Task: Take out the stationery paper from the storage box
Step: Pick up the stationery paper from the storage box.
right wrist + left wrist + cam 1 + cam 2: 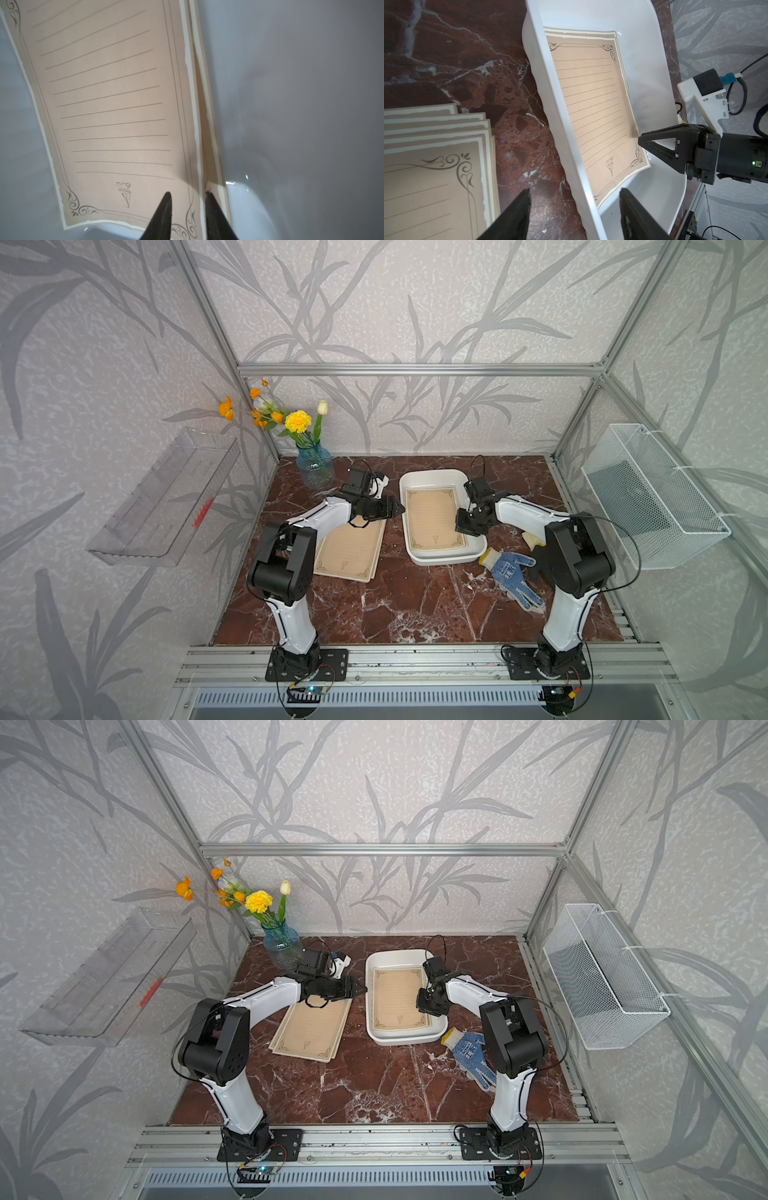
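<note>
**Right claw straddles sheet edge inside white tray**

The top sheet of stationery paper (112,108) lies in the white storage box (436,559). Its long edge bows up between the tips of the right claw (188,199), close to the emblem-end corner, and a second sheet shows beneath. The claw's tips stand narrowly parted, with a gap visible between them. Across the box, the left claw (574,193) hangs spread wide over the box's rim and the marble table (415,605). A fanned pile of matching sheets (349,549) lies under its wrist. A blue-dotted work glove (513,574) rests beside the right arm.
</note>
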`<state>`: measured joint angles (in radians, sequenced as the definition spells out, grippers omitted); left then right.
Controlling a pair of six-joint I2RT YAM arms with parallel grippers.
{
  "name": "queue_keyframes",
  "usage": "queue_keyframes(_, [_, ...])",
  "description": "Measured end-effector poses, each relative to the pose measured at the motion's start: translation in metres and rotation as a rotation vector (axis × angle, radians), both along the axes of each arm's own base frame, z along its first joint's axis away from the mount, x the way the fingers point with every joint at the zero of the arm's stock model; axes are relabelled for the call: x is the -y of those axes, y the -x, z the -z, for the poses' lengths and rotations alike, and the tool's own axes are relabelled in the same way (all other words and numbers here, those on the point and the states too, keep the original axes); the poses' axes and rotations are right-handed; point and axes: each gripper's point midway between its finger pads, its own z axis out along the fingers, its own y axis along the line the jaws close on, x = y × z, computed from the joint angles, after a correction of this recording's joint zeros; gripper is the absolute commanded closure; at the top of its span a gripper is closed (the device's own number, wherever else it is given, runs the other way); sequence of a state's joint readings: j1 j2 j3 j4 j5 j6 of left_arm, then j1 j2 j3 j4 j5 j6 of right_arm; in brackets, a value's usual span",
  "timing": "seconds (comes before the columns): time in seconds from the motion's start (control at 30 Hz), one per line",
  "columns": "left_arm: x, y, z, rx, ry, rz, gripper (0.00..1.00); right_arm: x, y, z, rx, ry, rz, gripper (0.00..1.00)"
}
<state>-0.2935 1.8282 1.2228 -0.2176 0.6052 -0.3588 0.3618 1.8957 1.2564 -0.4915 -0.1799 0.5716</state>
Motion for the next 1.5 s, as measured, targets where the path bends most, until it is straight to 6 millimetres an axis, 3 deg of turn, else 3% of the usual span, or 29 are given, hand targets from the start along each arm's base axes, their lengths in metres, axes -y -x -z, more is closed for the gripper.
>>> queue_keyframes(0.33, [0.001,0.0,0.006,-0.017,0.002,0.002,0.33,-0.01,-0.009,0.002,0.029,-0.118,0.045,0.82])
queue_keyframes(0.6, [0.001,0.001,0.006,-0.022,0.004,-0.001,0.33,-0.01,-0.011,0.004,0.021,-0.211,0.122,0.84])
queue_keyframes(1.37, [0.004,0.0,0.007,-0.038,0.007,0.0,0.33,-0.043,-0.02,-0.021,0.034,-0.429,0.084,0.77])
queue_keyframes(1.5, [0.005,0.001,0.009,-0.045,0.008,0.003,0.33,-0.044,-0.019,-0.017,0.017,-0.437,0.088,0.77])
